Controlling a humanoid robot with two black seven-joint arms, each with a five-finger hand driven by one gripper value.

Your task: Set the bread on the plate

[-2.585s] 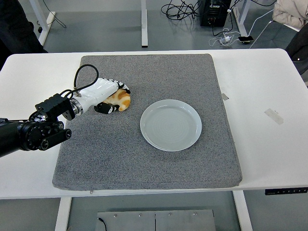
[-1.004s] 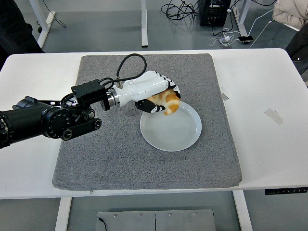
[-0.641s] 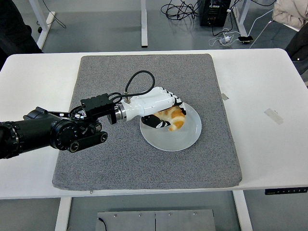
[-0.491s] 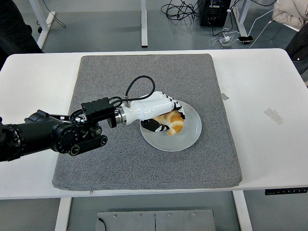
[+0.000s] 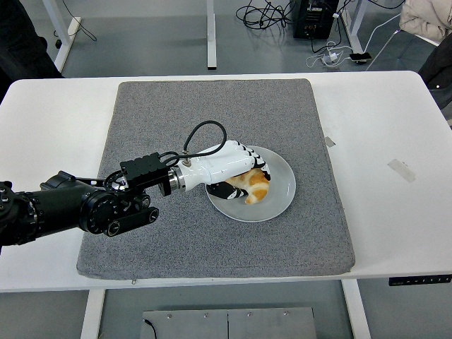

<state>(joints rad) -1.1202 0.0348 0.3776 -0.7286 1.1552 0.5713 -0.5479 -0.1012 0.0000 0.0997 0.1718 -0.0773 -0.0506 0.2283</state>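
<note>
While the left hand reaches in over the one pale plate, its fingers are curled around the single piece of bread, which lies low on the plate's middle, touching or nearly touching its surface. The plate sits near the centre of one grey mat, which covers much of the white table. One strip of tape lies on the table, well right of the plate.
</note>
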